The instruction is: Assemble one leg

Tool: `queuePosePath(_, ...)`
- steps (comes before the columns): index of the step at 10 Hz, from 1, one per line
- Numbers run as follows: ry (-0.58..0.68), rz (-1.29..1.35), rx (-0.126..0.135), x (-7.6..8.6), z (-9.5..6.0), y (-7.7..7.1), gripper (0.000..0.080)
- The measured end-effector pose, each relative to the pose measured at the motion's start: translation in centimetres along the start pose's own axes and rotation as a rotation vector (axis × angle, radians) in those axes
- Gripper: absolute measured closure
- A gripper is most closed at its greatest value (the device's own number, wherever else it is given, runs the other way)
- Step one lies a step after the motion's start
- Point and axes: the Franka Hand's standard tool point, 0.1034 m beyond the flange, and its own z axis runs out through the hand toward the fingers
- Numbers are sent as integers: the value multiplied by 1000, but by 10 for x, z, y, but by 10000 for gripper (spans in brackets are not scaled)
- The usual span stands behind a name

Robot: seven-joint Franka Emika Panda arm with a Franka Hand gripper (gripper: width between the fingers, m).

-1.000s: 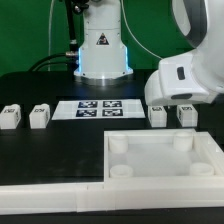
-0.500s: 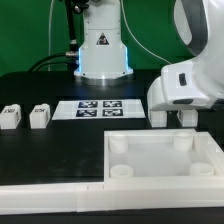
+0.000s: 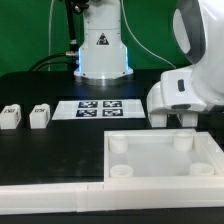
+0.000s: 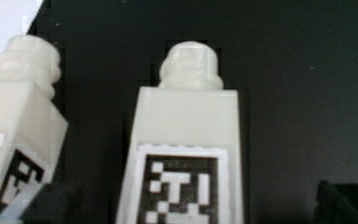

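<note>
Four small white legs with square tags lie on the black table. Two lie at the exterior view's left (image 3: 10, 117) (image 3: 39, 117). Two lie at the right, mostly hidden under my hand; one edge shows (image 3: 158, 118). In the wrist view one leg (image 4: 185, 150) lies centred between my fingers, threaded tip pointing away, with its neighbour (image 4: 19, 120) beside it. My gripper (image 4: 185, 210) is open just above the centred leg. One dark finger (image 4: 350, 200) shows apart from the leg; the other shows at the lower left.
The large white tray-like top (image 3: 160, 177) with round corner sockets lies in front of my hand. A long white bar (image 3: 50, 195) lies along the front edge. The marker board (image 3: 97, 108) lies mid-table before the robot base (image 3: 103, 50).
My hand has come down over the two right-hand legs and now covers most of them. The legs, the top and the bar have not moved.
</note>
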Motion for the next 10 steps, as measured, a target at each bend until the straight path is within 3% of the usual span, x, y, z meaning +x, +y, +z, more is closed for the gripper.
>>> queuePosePath(2,0,0,0,0,0,0,423)
queuePosePath(3,0,0,0,0,0,0,510)
queuePosePath(10,-4,-20,-2,-1,-5,4,509)
